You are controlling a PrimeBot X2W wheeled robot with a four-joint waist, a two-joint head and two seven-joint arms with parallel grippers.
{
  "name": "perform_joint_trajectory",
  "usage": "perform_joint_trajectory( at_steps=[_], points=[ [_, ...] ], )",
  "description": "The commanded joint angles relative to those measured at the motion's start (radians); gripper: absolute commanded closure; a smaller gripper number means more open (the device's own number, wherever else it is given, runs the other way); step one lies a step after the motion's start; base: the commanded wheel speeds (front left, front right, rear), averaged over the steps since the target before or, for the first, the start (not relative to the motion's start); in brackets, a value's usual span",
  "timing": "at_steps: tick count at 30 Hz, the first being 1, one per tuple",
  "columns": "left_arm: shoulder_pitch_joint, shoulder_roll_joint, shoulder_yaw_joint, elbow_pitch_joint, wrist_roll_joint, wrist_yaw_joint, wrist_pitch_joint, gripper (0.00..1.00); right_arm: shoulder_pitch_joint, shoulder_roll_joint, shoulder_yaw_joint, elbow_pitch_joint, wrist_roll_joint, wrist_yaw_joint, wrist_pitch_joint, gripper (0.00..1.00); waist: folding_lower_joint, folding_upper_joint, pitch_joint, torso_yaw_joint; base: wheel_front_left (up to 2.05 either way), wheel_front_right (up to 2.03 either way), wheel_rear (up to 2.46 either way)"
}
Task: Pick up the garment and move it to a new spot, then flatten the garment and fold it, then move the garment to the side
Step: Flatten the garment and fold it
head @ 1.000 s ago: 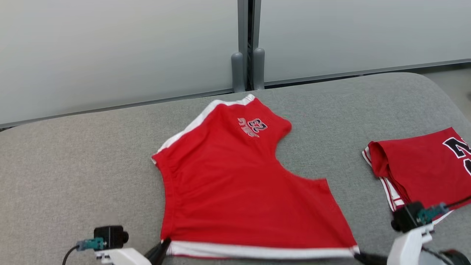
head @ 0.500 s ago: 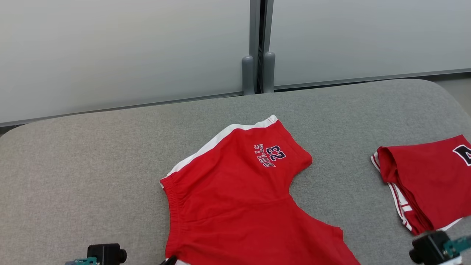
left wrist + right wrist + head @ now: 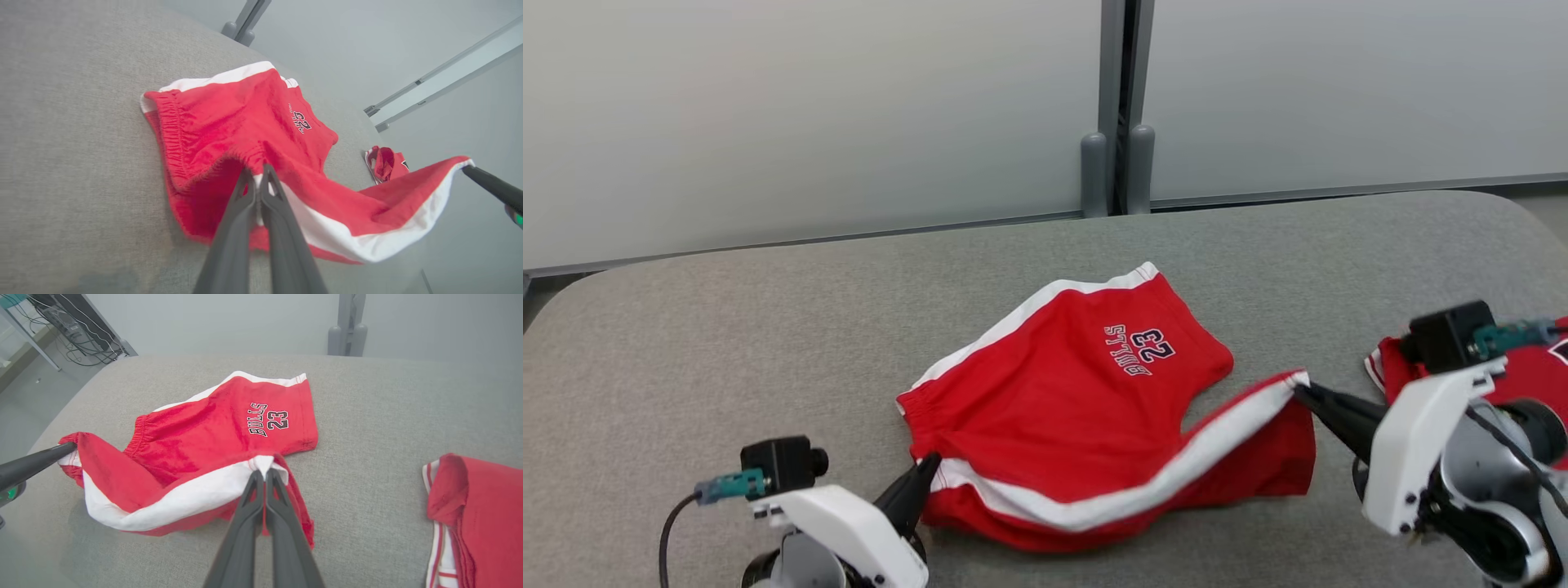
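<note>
A grey fabric table [image 3: 727,343] has rounded corners. Behind it stands a pale frosted wall [image 3: 809,122], with two grey posts [image 3: 1094,175] side by side at its seam. A folded red jersey [image 3: 482,506] with white stripes lies at the table's right side. Tangled cables [image 3: 81,347] hang beyond the left end.

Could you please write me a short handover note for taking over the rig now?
Left claw: shut on the red shorts at the waistband end of the white side stripe.
Right claw: shut on the hem end of that stripe, held above the grey table.
Done: far leg flat, near leg lifted.
Left: lay it over the far leg, finish folding, move aside. A folded red garment lies on the right.
</note>
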Motion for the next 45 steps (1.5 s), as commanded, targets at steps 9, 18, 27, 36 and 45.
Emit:
perform_joint_trajectory(
  at_steps=[9,18,27,36,45],
  points=[
    [-0.140,-0.090,0.013,0.196,0.007,-0.010,-0.029,1.00,-0.233,0.023,0.100,0.321,-0.042,0.001,-0.180,1.00,0.0000,-0.0001,0.000,0.047,0.00,0.00,0.00],
    [-0.247,-0.166,0.014,0.362,0.014,-0.060,-0.064,1.00,-0.428,0.061,0.141,0.616,-0.100,0.001,-0.359,1.00,0.0000,-0.0001,0.045,0.072,0.00,0.00,0.00],
    [-0.347,-0.223,0.025,0.487,0.020,-0.097,-0.103,1.00,-0.575,0.078,0.168,0.810,-0.143,0.001,-0.487,1.00,0.0000,-0.0001,0.110,0.096,0.00,0.00,0.00],
    [-0.453,-0.283,0.042,0.659,0.020,-0.150,-0.163,1.00,-0.709,0.106,0.223,1.011,-0.173,0.001,-0.617,1.00,0.0000,-0.0001,0.162,0.122,0.00,0.00,0.00],
    [-0.530,-0.322,0.014,0.796,0.048,-0.232,-0.236,0.00,-0.795,0.142,0.244,1.189,-0.169,0.001,-0.725,0.00,0.0000,-0.0001,0.172,0.145,0.00,0.00,0.00]
  ],
)
